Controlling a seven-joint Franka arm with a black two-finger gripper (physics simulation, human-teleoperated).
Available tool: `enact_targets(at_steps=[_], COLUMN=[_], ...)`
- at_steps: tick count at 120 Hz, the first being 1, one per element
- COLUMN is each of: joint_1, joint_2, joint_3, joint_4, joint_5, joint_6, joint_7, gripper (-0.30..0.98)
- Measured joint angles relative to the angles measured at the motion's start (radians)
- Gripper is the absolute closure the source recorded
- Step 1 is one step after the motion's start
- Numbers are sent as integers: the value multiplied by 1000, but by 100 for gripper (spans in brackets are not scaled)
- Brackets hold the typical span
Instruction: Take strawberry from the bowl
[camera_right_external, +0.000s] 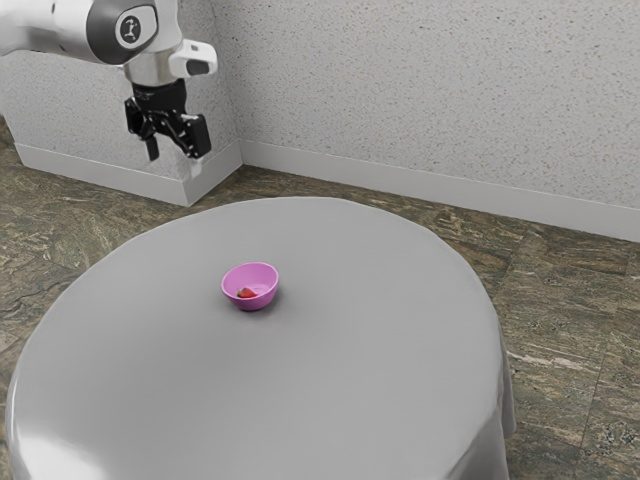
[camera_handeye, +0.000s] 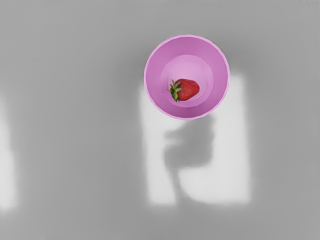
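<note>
From where I stand, the white robot arm with dark grey trim (camera_right_external: 70, 30) comes in at the exterior view's upper left, and the black two-finger gripper (camera_right_external: 174, 156) hangs from its end, pointing down. I can see its jaws standing wide apart, with nothing held between them. It is raised high and well apart from the round pink bowl (camera_right_external: 264, 273), which sits upright on the round table covered in smooth grey cloth (camera_right_external: 370, 330), on the far side of the table's middle.

The ripe red strawberry with a green leafy cap (camera_handeye: 188, 89) is inside the bowl. It lies on its side on the bowl's paler bottom, off centre, its leaves turned toward the bowl's wall. The gripper is not touching either of them.

In the wrist view, the camera looks down into the bowl. Just beside the bowl, a bright patch of light (camera_handeye: 230, 170) falls on the cloth, with a dark, uneven shadow (camera_handeye: 192, 147) across it.

Around the table runs a brown, stone-patterned floor (camera_right_external: 555, 330), and at the far side stands a pale speckled wall (camera_right_external: 420, 90) with a white baseboard (camera_right_external: 400, 175).
</note>
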Motion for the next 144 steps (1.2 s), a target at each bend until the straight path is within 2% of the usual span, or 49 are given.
enact_targets(at_steps=[38,50,72,104,144], joint_1=[-2,-4,9,5,-7], joint_2=[7,21,36,70,228], joint_3=[-1,-3,-3,-4,-35], joint_4=[-5,-12,-57,-117,-131], joint_5=[8,5,14,63,28], joint_6=[14,13,90,179,317], joint_7=[14,63,318,681,1042], gripper=[0,0,0,0,0])
